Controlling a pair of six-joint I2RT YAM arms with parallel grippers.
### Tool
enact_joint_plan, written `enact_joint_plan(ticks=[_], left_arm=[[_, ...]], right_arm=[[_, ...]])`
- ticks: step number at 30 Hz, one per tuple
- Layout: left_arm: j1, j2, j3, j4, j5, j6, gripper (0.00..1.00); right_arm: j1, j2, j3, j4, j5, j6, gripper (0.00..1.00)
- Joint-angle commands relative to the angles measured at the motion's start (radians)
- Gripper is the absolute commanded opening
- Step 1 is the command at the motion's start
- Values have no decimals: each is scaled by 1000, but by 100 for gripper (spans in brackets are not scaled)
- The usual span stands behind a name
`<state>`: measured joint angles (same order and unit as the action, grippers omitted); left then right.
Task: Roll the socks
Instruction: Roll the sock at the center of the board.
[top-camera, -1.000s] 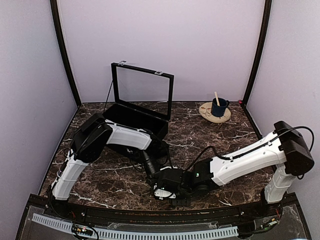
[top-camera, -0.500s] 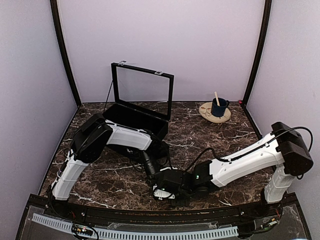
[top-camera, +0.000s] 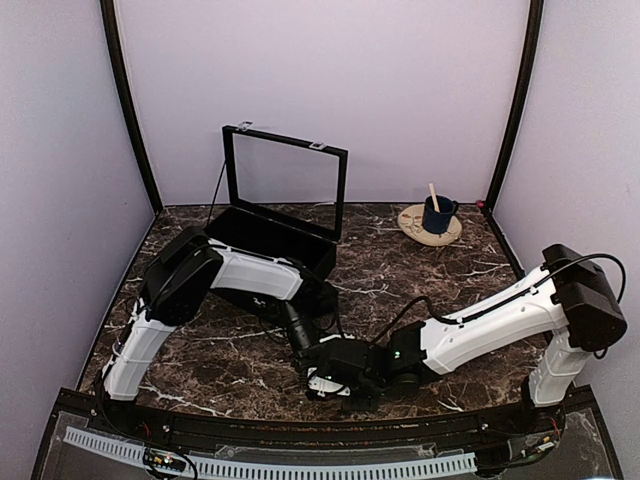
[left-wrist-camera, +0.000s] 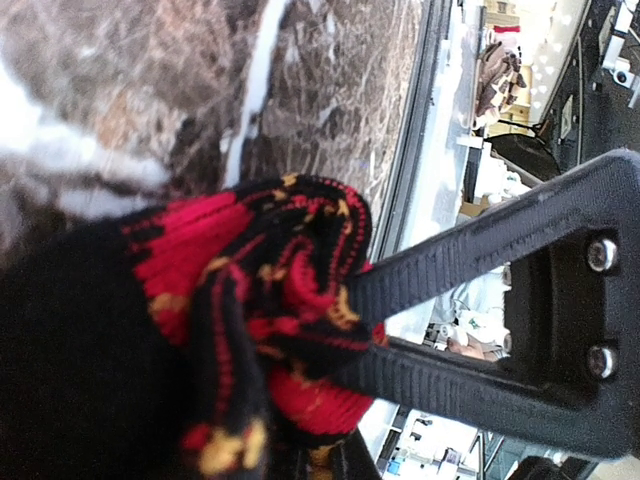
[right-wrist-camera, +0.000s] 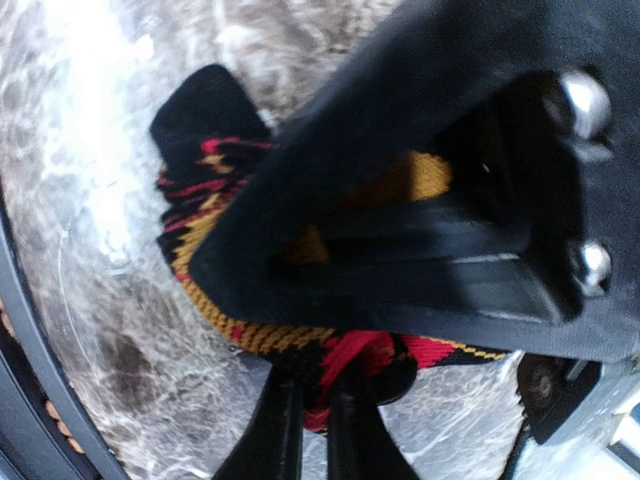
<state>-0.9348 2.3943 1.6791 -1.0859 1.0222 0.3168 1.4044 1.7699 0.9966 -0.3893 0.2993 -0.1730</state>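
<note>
While clamping limp, light black-and-red argyle knit socks (left-wrist-camera: 250, 300) in closed left hand (left-wrist-camera: 345, 330) and closed right hand (right-wrist-camera: 300, 250), probably needing deep bites into bunched folds.

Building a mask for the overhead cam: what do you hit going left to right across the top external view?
left arm base → black box → blue mug on its round plate → right arm base. The socks are left out: barely visible in that view.
</note>
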Motion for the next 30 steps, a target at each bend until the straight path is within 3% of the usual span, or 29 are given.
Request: enact_joint_plan(ticks=[1,15,23,30], left_arm=[[-5,12,-75,57,-274,-30,0],[48,-209,-255,303,-309,-209,6],[51,-327,-317,361,-242,-272,13],[51,-452,-408,408,-274,-326,21]], right_arm=[[-19,52,-45,-85,-84,62,2],[-18,61,38,-169,-196,164,0],[-19,100,105,-234,-223,259,0],[-24,134,206,-281,-276,384,0]])
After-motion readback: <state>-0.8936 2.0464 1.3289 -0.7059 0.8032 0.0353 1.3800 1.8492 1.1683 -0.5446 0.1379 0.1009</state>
